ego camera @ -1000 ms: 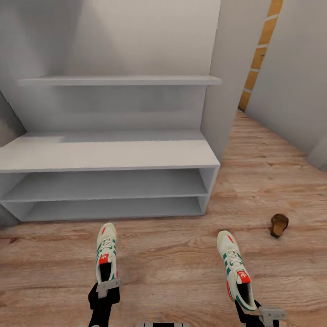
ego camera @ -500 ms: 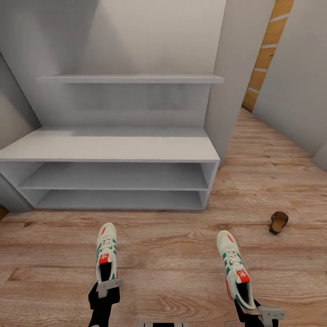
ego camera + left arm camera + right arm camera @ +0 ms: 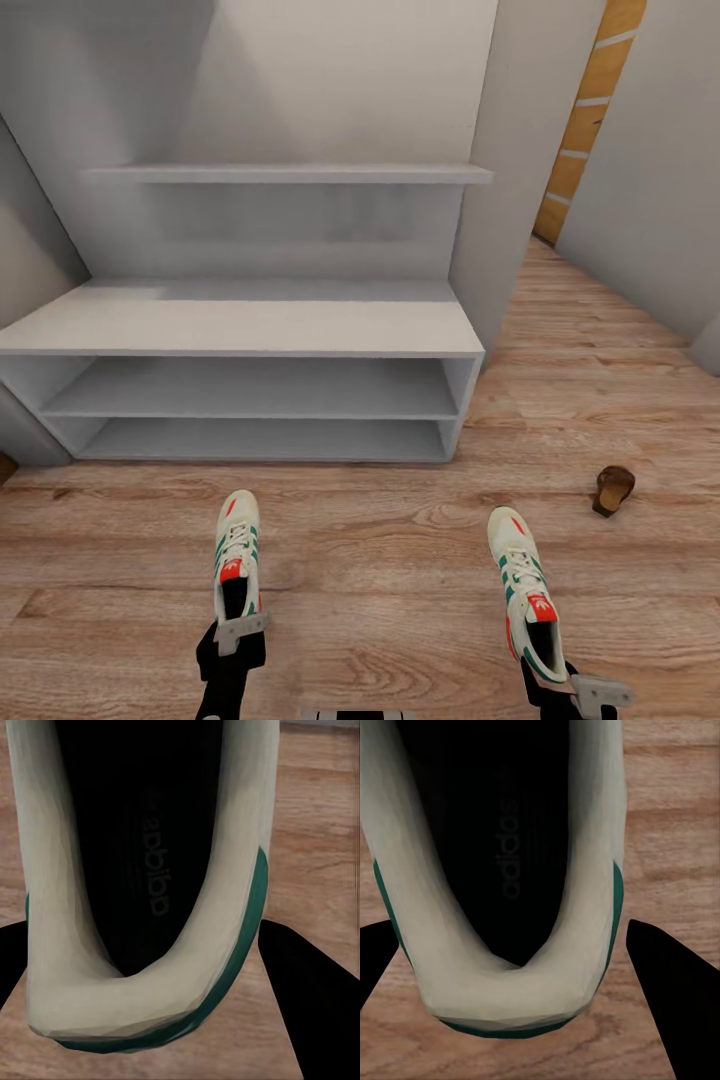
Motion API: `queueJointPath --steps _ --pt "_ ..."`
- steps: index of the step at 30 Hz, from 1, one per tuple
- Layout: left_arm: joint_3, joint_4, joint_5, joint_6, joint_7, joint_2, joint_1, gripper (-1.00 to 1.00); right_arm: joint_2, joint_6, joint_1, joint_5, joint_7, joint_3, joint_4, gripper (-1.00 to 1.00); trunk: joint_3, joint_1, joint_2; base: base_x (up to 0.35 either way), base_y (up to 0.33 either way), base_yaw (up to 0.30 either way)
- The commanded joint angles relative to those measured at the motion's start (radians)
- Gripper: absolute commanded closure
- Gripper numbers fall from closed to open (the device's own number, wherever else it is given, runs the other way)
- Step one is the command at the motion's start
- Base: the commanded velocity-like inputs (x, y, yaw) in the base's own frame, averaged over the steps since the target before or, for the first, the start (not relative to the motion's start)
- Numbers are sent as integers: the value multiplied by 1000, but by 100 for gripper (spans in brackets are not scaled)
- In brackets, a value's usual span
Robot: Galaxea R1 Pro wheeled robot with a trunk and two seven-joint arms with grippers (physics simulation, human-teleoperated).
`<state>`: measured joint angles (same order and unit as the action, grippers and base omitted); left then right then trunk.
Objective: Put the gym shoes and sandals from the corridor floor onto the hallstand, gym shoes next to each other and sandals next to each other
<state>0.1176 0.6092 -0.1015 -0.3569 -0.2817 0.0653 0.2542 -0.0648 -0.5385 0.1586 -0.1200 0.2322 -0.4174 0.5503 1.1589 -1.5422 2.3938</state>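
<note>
two gym shoes, one sandal

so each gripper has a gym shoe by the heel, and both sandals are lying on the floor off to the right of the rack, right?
Not quite: the head view shows one sandal on the floor right of the hallstand, not two. The rest holds: the left gripper and right gripper each hold a gym shoe, the left shoe and right shoe, by the heel.
</note>
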Motion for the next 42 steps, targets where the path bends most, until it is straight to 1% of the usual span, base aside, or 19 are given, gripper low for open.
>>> queueJointPath --steps 1,9,12,13,15,16,19,20,21,22,23,24,25,28,32,34,36,38,42 --pt "7 -1 -10 -4 -4 -1 1 100 1 -4 1 -10 6 -9 -1 100 1 0 0 0 0 0" --pt "14 1 -1 31 8 -2 14 100 -3 -3 1 -9 3 -13 -4 100 1 0 0 0 0 0" --pt "16 12 4 107 15 -4 43 100 -17 -1 1 -8 2 -16 -3 100 1 0 0 0 0 0" --pt "16 19 5 150 26 -5 67 100 -29 0 1 -7 2 -17 -4 100 1 0 0 0 0 0" --pt "15 29 8 233 69 -5 119 100 -53 2 1 -6 1 -21 -4 100 1 0 0 0 0 0" --pt "15 31 9 252 83 -5 132 100 -58 2 1 -5 1 -23 -4 100 1 0 0 0 0 0" --pt "14 35 10 337 151 -5 204 100 -84 4 1 -4 0 -76 -1 100 1 0 0 0 0 0" --pt "13 35 6 394 178 -5 253 100 -99 7 1 -4 0 -141 0 100 1 0 0 0 0 0" --pt "13 35 4 437 190 -4 286 100 -109 15 1 -4 0 -190 1 100 1 0 0 0 0 0" --pt "13 35 3 488 198 -3 320 100 -127 39 1 -4 1 -255 3 100 1 0 0 0 0 0" --pt "13 35 2 531 203 -2 348 100 -134 48 1 -4 1 -270 4 100 1 0 0 0 0 0" --pt "13 35 1 590 208 -2 388 100 -155 81 1 -4 1 -304 9 100 1 0 0 0 0 0" --pt "13 35 1 635 210 -2 423 100 -175 119 1 -4 1 -322 18 100 1 0 0 0 0 0" --pt "13 34 0 679 212 -3 480 100 -201 175 1 -4 1 -341 33 100 1 0 0 0 0 0" --pt "13 27 0 727 212 -4 531 100 -210 195 1 -4 1 -379 49 100 1 0 0 0 0 0" --pt "13 23 -1 770 213 -4 563 100 -212 200 2 -4 1 -419 55 100 1 0 0 0 0 0" --pt "12 21 -1 804 215 -4 590 100 -212 203 1 -4 1 -444 62 100 1 0 0 0 0 0" --pt "11 20 -1 822 217 -3 618 100 -213 203 1 -4 1 -454 68 100 1 0 0 0 0 0" --pt "11 20 -1 831 218 -2 642 100 -211 205 1 -5 3 -458 88 100 1 0 0 0 0 0"
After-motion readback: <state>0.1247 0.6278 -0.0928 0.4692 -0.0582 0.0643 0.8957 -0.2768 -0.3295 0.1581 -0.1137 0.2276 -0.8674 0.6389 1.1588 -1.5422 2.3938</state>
